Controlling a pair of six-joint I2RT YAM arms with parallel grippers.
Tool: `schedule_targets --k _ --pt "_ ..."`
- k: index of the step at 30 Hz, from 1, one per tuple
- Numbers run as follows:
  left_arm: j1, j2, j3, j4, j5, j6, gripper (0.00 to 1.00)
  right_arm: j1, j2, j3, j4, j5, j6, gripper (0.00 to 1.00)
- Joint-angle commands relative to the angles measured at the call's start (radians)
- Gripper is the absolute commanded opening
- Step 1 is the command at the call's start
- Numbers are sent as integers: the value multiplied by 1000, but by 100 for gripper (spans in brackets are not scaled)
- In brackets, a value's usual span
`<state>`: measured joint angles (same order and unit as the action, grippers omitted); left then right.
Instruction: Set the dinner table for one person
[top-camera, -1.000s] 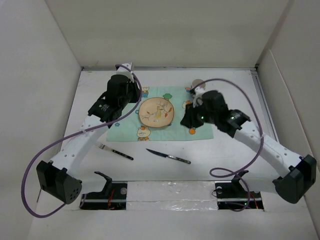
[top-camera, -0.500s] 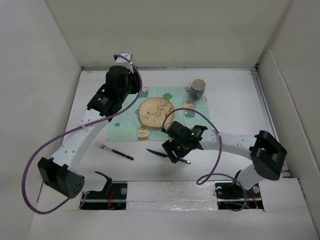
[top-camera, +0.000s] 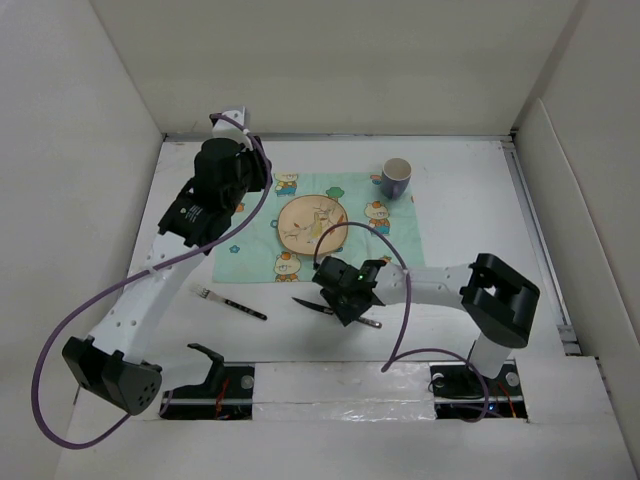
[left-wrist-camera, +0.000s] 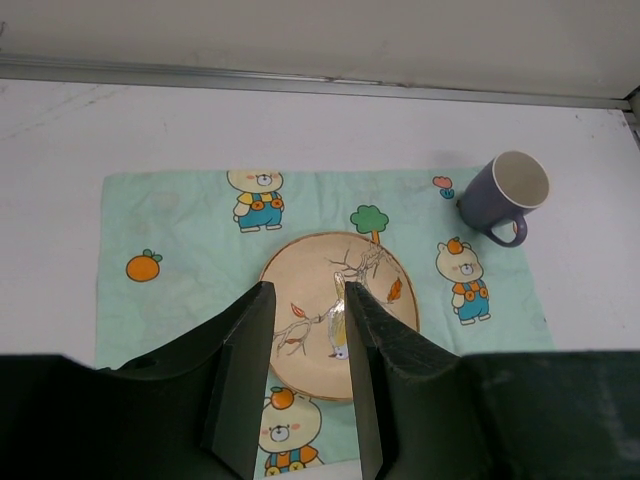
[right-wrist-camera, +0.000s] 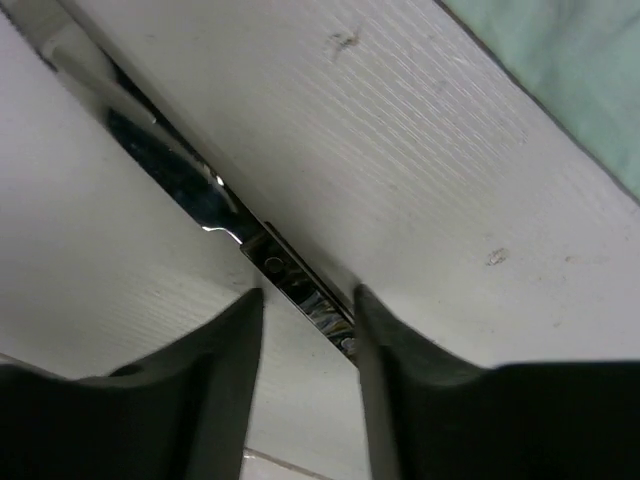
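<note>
The right gripper (right-wrist-camera: 305, 300) stands low over the knife (right-wrist-camera: 285, 275), its 2 fingers (right-wrist-camera: 220, 370) open on either side of the handle and not yet closed on it. I think this is because the knife lies on the bare tabletop (top-camera: 470, 200), in front of the placemat (top-camera: 400, 250), and belongs beside the plate (top-camera: 312, 225). The left gripper (left-wrist-camera: 305, 300) hovers high above the plate, partly open and empty, probably to leave room, and the white tabletop spreads under everything.
</note>
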<state>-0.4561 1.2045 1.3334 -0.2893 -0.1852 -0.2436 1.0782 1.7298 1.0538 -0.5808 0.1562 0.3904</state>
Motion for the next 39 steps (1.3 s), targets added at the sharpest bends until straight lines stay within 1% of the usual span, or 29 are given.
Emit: schedule_targets --k 1,2,5,6,8,9,13,16,17,18,20,21,22,24,25,27,29,30,33,35,38,39 --pt "5 -25 -16 19 -3 3 31 29 51 -12 35 10 31 39" --pt "5 -26 -17 21 -5 3 31 41 48 -12 36 5 31 29" --pt "5 -26 -23 24 -3 3 31 64 34 -17 21 -24 28 18" --pt "5 -26 -26 24 -3 3 31 74 10 -15 13 -30 27 11" --pt "5 -26 -33 29 3 0 31 87 -35 -14 -7 -56 2 5" --pt "5 -26 -42 30 3 0 31 97 -59 -11 -17 -67 1 0" --pt "5 -22 -54 36 9 -14 32 97 -220 46 -82 -124 -64 0" --pt "5 -16 -60 47 21 -19 31 97 -281 178 -161 -149 -168 0" --pt "5 -10 -60 50 23 -20 31 82 -294 248 -178 -182 -179 0" --pt "5 -5 -56 52 23 -22 31 62 -303 277 -174 -193 -183 0" --pt "5 10 -51 52 20 -23 31 -41 -329 307 -131 -195 -177 0" --pt "5 21 -45 53 15 -32 31 -176 -328 308 -79 -169 -135 0" --pt "5 27 -45 52 10 -33 31 -178 -328 308 -61 -168 -134 0" --pt "5 41 -43 44 -11 -48 31 -260 -290 310 -33 -77 -88 0" --pt "5 53 -40 26 -38 -75 31 -337 -270 310 -5 -58 -37 0" --pt "16 61 -43 7 -53 -109 31 -403 -198 290 53 -78 -19 0" --pt "27 70 -54 -10 -63 -169 30 -469 -133 314 56 -55 -5 0" --pt "27 70 -62 -17 -69 -186 29 -484 -66 328 61 -49 -5 0" --pt "27 63 -94 -46 -83 -269 29 -541 49 376 70 -17 13 0" --pt "27 46 -129 -65 -88 -318 28 -569 94 406 65 -24 37 0" --pt "27 -2 -186 -70 -88 -341 28 -598 163 419 78 -59 65 0" --pt "27 -2 -197 -71 -88 -344 28 -598 163 419 78 -60 65 0"
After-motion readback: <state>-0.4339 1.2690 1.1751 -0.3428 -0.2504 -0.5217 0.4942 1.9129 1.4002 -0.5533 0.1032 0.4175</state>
